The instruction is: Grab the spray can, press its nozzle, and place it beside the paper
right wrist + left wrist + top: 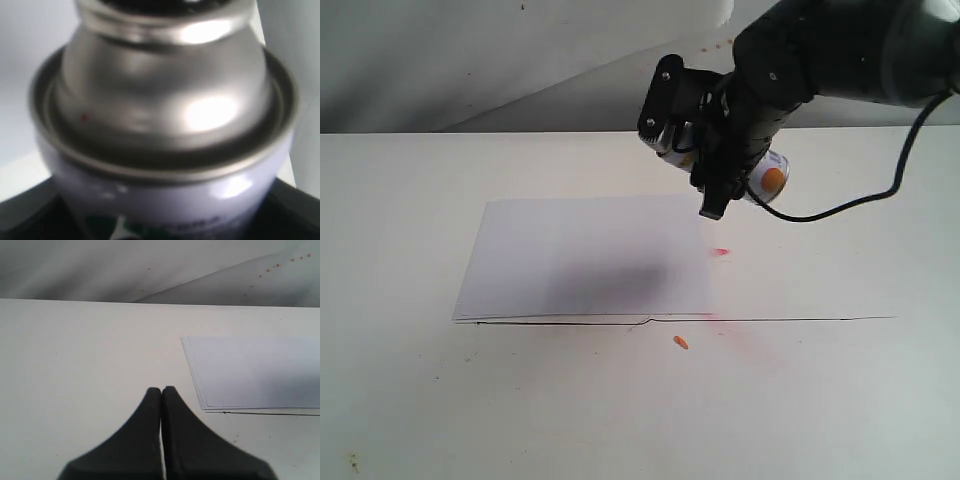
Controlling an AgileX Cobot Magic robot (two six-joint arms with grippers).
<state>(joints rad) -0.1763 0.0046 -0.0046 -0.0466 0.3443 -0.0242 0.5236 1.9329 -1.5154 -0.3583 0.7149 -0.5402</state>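
Observation:
My right gripper (708,160) is shut on the spray can (768,180) and holds it tilted in the air above the far right corner of the paper (585,255). An orange dot shows on the can's white body. In the right wrist view the can's silver dome (165,95) and white body (170,200) fill the picture. The nozzle is cut off at that picture's edge and hidden in the exterior view. My left gripper (161,390) is shut and empty, well above the white table, with the paper farther off to the right. The exterior view does not show it.
Orange paint spots lie on the table beside the paper's right edge (720,251) and nearer the front (681,343). A thin dark seam (800,320) runs across the tabletop along the paper's front edge. A black cable (880,195) hangs from the right arm.

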